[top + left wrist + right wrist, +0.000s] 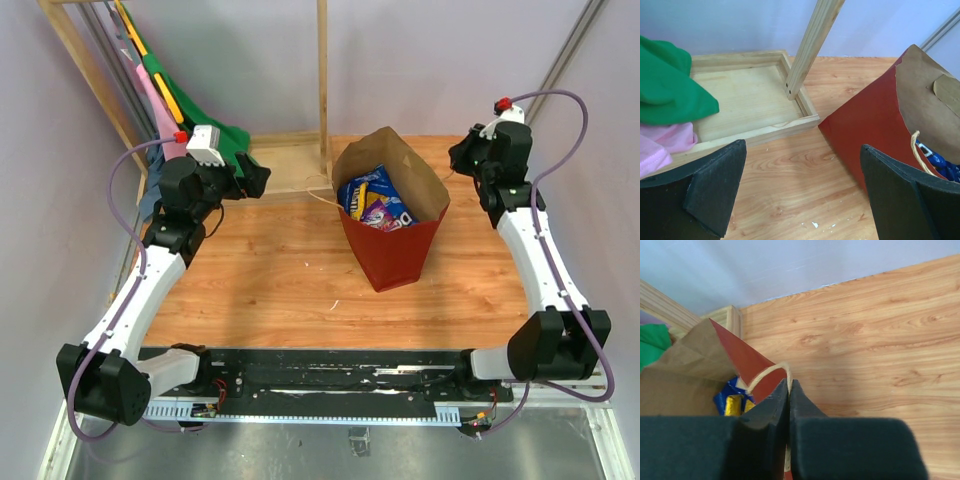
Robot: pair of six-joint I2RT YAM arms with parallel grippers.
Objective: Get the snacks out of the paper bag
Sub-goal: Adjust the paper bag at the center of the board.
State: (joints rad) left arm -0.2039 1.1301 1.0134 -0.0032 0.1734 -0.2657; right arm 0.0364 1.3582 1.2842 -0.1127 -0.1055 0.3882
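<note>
**benchlurker:** Anyone looking at the top view? Where's the paper bag (pixel 395 250) sitting, and what are the claws doing?

**yam_fan:** It's standing about mid-bench (pixel 260 280), a bit toward the far side, with its mouth gaping open. The snacks (pixel 375 200) are all lying inside it. I'm seeing a blue Doritos bag (pixel 372 187) with a purple packet (pixel 374 211) poking up in front of it. In the right wrist view a yellow packet (pixel 733 405) is peeking out too.

**benchlurker:** And the right claw (pixel 789 384)?

**yam_fan:** It's sitting at the bag's far right rim. Its fingers are pressing almost together with the string handle (pixel 765 374) running down between them, so it's pinching that string.

**benchlurker:** Left one?

**yam_fan:** The left claw (pixel 800 195) is hanging wide open just left of the bag, not touching it and holding nothing. Beyond it a shallow wooden tray (pixel 740 105) is lying on the bench, with a wooden post (pixel 810 45) standing by its right wall. Green cloth (pixel 670 90) and pink cloth (pixel 660 147) are draping over the tray's left side.
</note>
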